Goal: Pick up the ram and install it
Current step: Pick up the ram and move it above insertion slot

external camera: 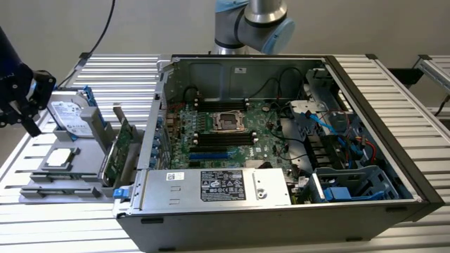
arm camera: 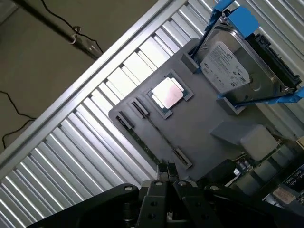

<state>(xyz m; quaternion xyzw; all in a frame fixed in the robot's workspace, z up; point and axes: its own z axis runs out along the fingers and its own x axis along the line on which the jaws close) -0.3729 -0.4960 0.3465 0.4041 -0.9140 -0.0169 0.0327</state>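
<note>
The ram (arm camera: 142, 141) is a thin dark strip standing on edge in a slot along the outer rim of the grey holder tray (arm camera: 199, 137). My gripper (arm camera: 166, 169) hangs above the tray with its fingertips just off one end of the strip; the fingers are shut together with nothing between them. In the exterior view my gripper (external camera: 28, 118) is at the far left, above the tray (external camera: 42, 182) and next to the hard drive (external camera: 69, 115). The open computer case (external camera: 281, 132) shows the motherboard (external camera: 218, 132) with its dark memory slots (external camera: 223, 139).
On the tray stand a silver hard drive (arm camera: 232, 66) in blue rails, a square processor (arm camera: 167, 92) and a tall green expansion card (external camera: 121, 150). The case wall rises right beside the tray. Cables and drive cages crowd the case at the exterior view's right.
</note>
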